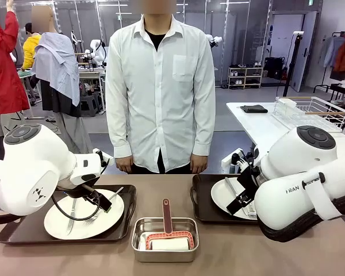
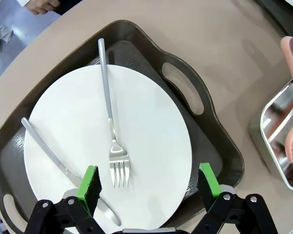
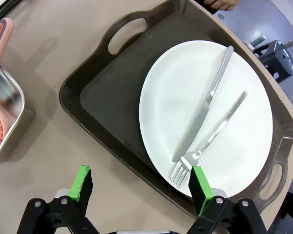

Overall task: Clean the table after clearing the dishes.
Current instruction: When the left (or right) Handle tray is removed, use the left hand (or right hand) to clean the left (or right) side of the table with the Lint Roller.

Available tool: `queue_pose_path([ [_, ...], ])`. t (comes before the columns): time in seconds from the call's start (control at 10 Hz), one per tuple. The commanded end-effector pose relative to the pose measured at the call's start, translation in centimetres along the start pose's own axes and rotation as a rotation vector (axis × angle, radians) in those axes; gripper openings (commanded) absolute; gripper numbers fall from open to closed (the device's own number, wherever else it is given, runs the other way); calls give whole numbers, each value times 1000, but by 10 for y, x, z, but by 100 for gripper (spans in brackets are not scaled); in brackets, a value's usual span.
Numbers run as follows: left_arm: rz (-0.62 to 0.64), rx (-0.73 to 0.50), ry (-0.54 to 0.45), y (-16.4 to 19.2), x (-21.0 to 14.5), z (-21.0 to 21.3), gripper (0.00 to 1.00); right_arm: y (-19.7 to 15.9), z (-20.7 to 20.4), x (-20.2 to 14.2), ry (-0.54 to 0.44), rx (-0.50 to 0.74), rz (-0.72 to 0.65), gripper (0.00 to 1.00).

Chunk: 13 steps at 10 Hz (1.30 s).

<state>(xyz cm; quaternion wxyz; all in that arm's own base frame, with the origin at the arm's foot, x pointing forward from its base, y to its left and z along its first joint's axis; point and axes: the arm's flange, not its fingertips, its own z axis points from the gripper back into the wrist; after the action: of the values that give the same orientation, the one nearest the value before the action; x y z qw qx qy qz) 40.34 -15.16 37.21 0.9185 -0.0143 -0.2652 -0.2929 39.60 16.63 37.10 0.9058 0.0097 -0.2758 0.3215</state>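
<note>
Plainly the clearing step is only beginning, since both sets of dishes sit on the table (image 1: 247, 253) and nothing is in hand. The left gripper (image 2: 149, 183) hangs with its jaws spread wide and empty over the left plate (image 2: 151, 126), which fills most of the left tray (image 2: 132, 46) toward the table's left end. A fork (image 2: 110, 112) and a knife (image 2: 44, 146) lie loose on that plate. The right gripper (image 3: 141, 185), equally released and empty, hovers at the near rim of the right tray (image 3: 112, 92), close to the table's far edge. Its right plate (image 3: 171, 97) sits near the middle and carries a knife (image 3: 207, 102) and a fork (image 3: 219, 122) side by side. By the table's near edge, between the trays, stands a steel pan (image 1: 141, 230) holding a roller (image 1: 169, 241) with a red handle, presumably for the cleaning afterwards. A person (image 1: 161, 86) stands at the far edge with hands down. My judgement is that each gripper next needs to come down on a tray rim or handle and carry the tray off level, as the cutlery would slide easily. From the front, the arms cover part of each plate and the outer end of each tray. In the left wrist view the knife's middle passes behind one finger. How high the grippers sit above the dishes is hard to tell, though they seem clear of them.
</note>
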Motion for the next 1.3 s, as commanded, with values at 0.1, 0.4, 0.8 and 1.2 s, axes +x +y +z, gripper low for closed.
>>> queue_pose_path([
  [0.1,1,0,0,0,0,0,100,0,0,0,0,1,-2,100],
  [0.4,2,-25,-1,17,16,11,100,-18,6,18,4,18,0,100],
  [0.8,45,-172,1,56,40,51,100,-63,37,50,-2,144,-47,100],
  [1.2,124,-602,-213,139,2,149,100,-149,148,16,-186,579,-391,100],
])
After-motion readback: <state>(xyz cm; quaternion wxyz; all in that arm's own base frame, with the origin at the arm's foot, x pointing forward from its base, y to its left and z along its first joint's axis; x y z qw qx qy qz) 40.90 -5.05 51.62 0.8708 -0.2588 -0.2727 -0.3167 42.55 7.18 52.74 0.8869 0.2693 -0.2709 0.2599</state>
